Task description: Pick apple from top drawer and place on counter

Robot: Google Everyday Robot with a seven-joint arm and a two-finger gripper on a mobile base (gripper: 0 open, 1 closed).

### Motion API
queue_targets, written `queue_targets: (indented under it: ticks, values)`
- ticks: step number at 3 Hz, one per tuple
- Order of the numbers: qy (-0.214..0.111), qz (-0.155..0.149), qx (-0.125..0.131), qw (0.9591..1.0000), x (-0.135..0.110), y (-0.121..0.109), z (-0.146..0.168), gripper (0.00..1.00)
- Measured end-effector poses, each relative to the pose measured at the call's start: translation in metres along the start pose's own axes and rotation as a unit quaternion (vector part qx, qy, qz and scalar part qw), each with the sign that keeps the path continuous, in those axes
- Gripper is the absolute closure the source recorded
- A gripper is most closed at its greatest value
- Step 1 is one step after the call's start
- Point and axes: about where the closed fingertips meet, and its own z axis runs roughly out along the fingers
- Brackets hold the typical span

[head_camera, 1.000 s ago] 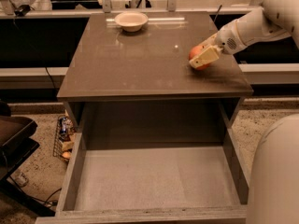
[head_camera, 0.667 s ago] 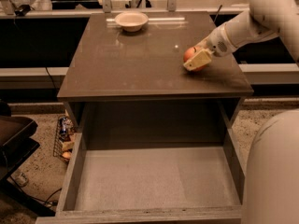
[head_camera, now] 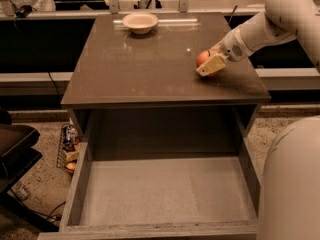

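Note:
The red-orange apple (head_camera: pixel 201 57) is at the right side of the glossy grey-brown counter (head_camera: pixel 145 64), at or just above its surface. My gripper (head_camera: pixel 205 64) reaches in from the right on a white arm and is opening around the apple. One cream finger (head_camera: pixel 211 65) lies across the apple's front; the other is hidden behind it. The top drawer (head_camera: pixel 76 186) is pulled fully out below the counter, and its flat grey floor holds nothing.
A cream bowl (head_camera: pixel 140 21) stands at the back of the counter, left of centre. A white part of the robot's body (head_camera: pixel 292 184) fills the lower right. A dark chair (head_camera: pixel 15 154) and floor clutter (head_camera: pixel 67 151) are at the left of the cabinet.
My gripper has carried the apple a little to the left and down toward the counter top. The drawer and the bowl have not moved.

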Motion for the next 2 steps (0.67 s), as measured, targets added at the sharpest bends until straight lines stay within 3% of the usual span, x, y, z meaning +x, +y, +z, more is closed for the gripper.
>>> queue_targets:
  ticks: [2]
  values:
    - [0.000, 0.000, -0.001, 1.0000, -0.0010, 0.0002, 0.0003, 0.00]
